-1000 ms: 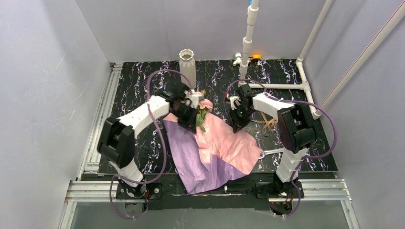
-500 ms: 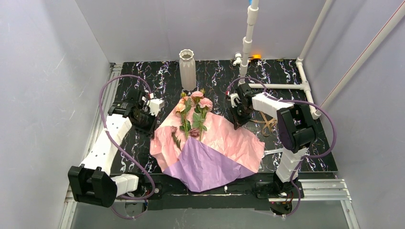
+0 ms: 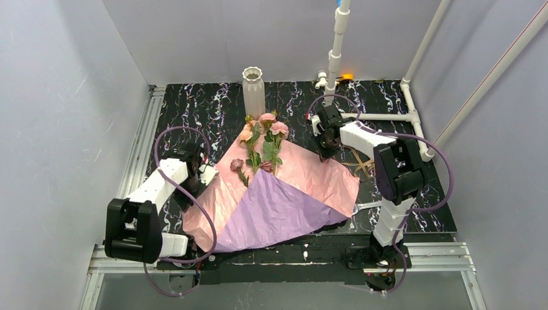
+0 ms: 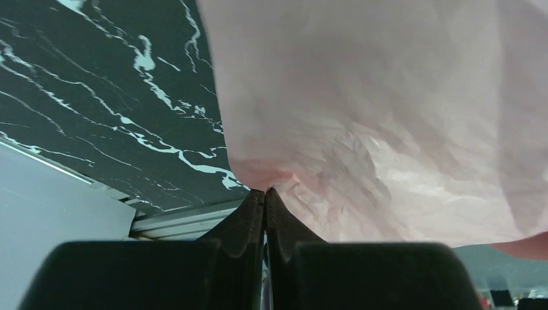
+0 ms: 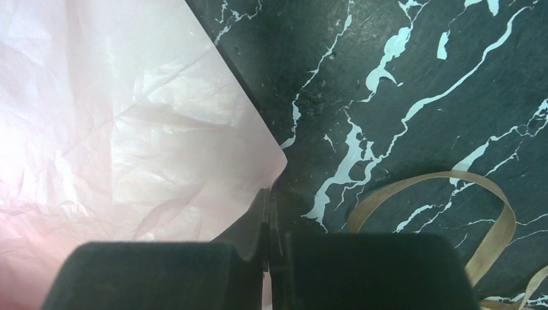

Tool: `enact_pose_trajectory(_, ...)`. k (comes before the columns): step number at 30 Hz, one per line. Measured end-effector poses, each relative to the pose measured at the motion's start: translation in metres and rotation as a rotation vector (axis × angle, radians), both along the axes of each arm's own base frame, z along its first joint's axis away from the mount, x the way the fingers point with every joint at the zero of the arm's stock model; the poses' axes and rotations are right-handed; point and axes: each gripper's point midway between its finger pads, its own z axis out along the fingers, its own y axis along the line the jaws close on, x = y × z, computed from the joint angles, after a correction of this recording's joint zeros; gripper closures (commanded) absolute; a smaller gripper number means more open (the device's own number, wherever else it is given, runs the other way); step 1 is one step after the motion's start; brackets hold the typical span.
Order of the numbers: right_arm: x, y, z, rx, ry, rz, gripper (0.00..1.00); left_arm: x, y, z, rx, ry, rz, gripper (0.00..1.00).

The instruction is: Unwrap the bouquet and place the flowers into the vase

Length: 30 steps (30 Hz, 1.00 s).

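Nearby, ribbon (image 5: 400, 187) by R gripper (image 5: 268, 190), prob. pinching paper (image 5: 129, 129)

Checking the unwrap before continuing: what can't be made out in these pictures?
Top view: left gripper, tips hidden under its own wrist.
Both wrist views: flowers and vase, outside the frame.
Right wrist view: ribbon, cut off by the right and bottom edges.
Top view: stem count, too small.

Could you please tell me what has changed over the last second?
The left gripper, pinching the paper, pulled its edge leftward and toward the near side, spreading it open and uncovering more of the flowers. The right gripper closed on the paper's far-right corner. The vase and ribbon stayed put.
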Motion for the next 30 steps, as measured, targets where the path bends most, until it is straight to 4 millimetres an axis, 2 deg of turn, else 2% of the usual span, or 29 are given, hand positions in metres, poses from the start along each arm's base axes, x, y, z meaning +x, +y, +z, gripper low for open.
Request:
enact_pose_trajectory(1, 0.000, -0.001, 0.000, -0.004, -0.001, 0.001, 0.99, -0.003, 0.003, -0.005, 0.016, 0.019, -0.006, 1.00)
enact_pose_trajectory(2, 0.000, -0.001, -0.001, -0.008, -0.001, 0.004, 0.99, -0.007, 0.006, -0.009, 0.032, 0.044, -0.010, 0.91)
enact_pose_trajectory(4, 0.000, -0.002, 0.000, -0.012, -0.003, 0.020, 0.72, -0.015, 0.010, -0.016, 0.053, 0.092, -0.019, 0.60)
enact_pose_trajectory(5, 0.001, -0.001, 0.001, -0.013, -0.004, 0.033, 0.55, -0.018, 0.011, -0.018, 0.056, 0.112, -0.024, 0.47)
enact_pose_trajectory(6, 0.001, 0.000, 0.003, -0.009, -0.002, 0.036, 0.39, -0.019, 0.011, -0.019, 0.054, 0.121, -0.024, 0.35)
enact_pose_trajectory(7, 0.002, 0.001, 0.006, -0.003, -0.002, 0.046, 0.27, -0.019, 0.010, -0.019, 0.050, 0.122, -0.018, 0.28)
enact_pose_trajectory(10, 0.006, 0.009, 0.022, 0.024, -0.020, 0.097, 0.10, -0.010, 0.003, -0.012, 0.017, 0.084, 0.004, 0.02)
enact_pose_trajectory(11, 0.008, 0.011, 0.029, 0.037, -0.031, 0.105, 0.05, -0.002, -0.001, -0.006, -0.002, 0.047, 0.015, 0.02)
enact_pose_trajectory(15, 0.009, 0.023, 0.071, 0.114, -0.100, 0.157, 0.08, 0.040, -0.020, 0.031, -0.118, -0.164, 0.044, 0.02)
enact_pose_trajectory(16, 0.008, 0.029, 0.089, 0.154, -0.128, 0.180, 0.09, 0.051, -0.025, 0.044, -0.155, -0.224, 0.049, 0.02)
enact_pose_trajectory(19, 0.001, 0.042, 0.119, 0.229, -0.170, 0.231, 0.19, 0.074, -0.042, 0.080, -0.272, -0.374, 0.050, 0.02)
enact_pose_trajectory(21, -0.008, 0.055, 0.131, 0.277, -0.171, 0.274, 0.25, 0.084, -0.056, 0.100, -0.361, -0.443, 0.033, 0.02)
enact_pose_trajectory(23, -0.022, 0.072, 0.131, 0.322, -0.131, 0.325, 0.31, 0.089, -0.073, 0.114, -0.463, -0.475, 0.005, 0.02)
enact_pose_trajectory(25, -0.037, 0.084, 0.122, 0.351, -0.063, 0.359, 0.36, 0.090, -0.088, 0.119, -0.546, -0.472, -0.016, 0.05)
enact_pose_trajectory(28, -0.056, 0.098, 0.097, 0.381, 0.068, 0.392, 0.45, 0.087, -0.107, 0.119, -0.659, -0.437, -0.040, 0.08)
enact_pose_trajectory(30, -0.064, 0.101, 0.078, 0.385, 0.148, 0.394, 0.49, 0.084, -0.116, 0.114, -0.710, -0.416, -0.049, 0.08)
